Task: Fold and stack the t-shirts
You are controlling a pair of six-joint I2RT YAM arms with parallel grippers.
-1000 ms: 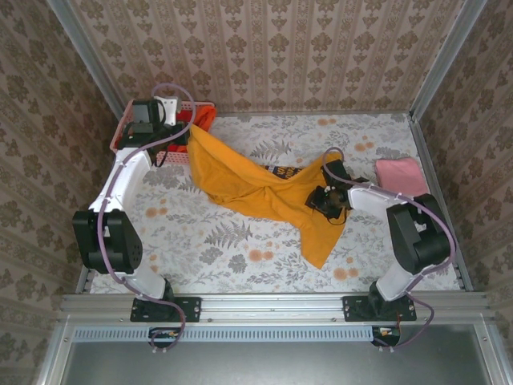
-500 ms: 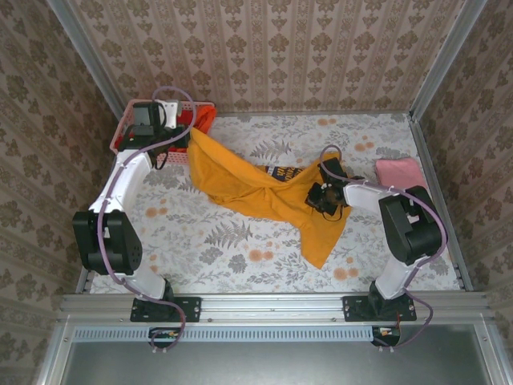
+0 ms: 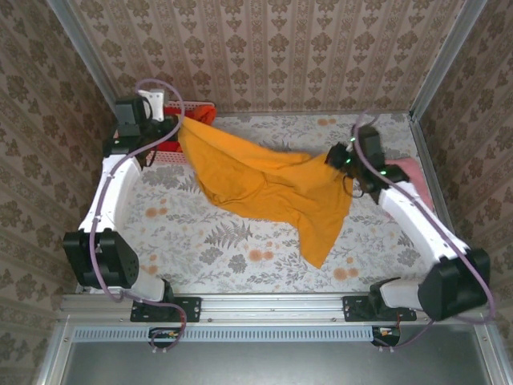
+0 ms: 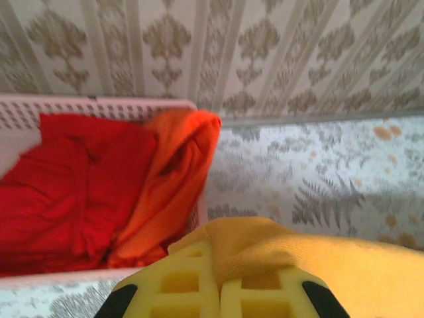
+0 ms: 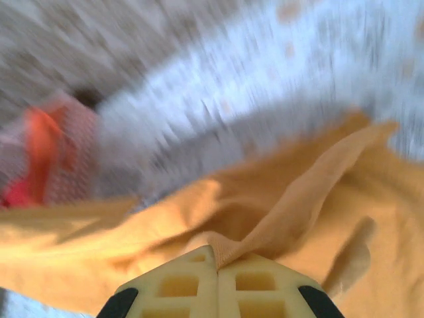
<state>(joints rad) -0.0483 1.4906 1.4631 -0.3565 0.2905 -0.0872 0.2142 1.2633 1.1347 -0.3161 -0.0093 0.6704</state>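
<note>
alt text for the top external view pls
Two robot arms hold a golden-yellow t-shirt stretched between them over a floral table, the left gripper and right gripper each shut on an edge. A pink basket sits at the far-left corner, a pale pink shirt at the right.

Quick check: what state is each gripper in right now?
Left gripper: shut on the golden-yellow t-shirt.
Right gripper: shut on the same golden-yellow t-shirt.

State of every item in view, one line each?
left end effector: shut on yellow shirt
right end effector: shut on yellow shirt
yellow shirt: unfolded, stretched between both end effectors
red shirt: crumpled in basket
orange shirt: bunched in basket
pink shirt: flat on table, partly behind right arm
</note>
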